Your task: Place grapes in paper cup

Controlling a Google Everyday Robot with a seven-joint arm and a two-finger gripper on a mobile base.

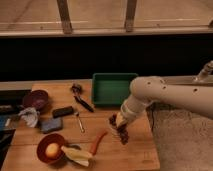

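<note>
My gripper (118, 126) reaches down from the pale arm (150, 92) toward the wooden table (140, 150), just in front of the green tray. A dark reddish-purple bunch of grapes (122, 135) sits right at the gripper's tip, well above the tabletop. Whether the grapes are still held as the gripper opens is not visible. The paper cup is hidden from view.
A green tray (113, 89) stands at the back of the table. An orange carrot (98, 142) lies left of the gripper, beside a dark red bowl (51, 149) holding a yellow fruit. Another dark red bowl (36, 98), a blue sponge (51, 124), utensils and a cloth occupy the left side.
</note>
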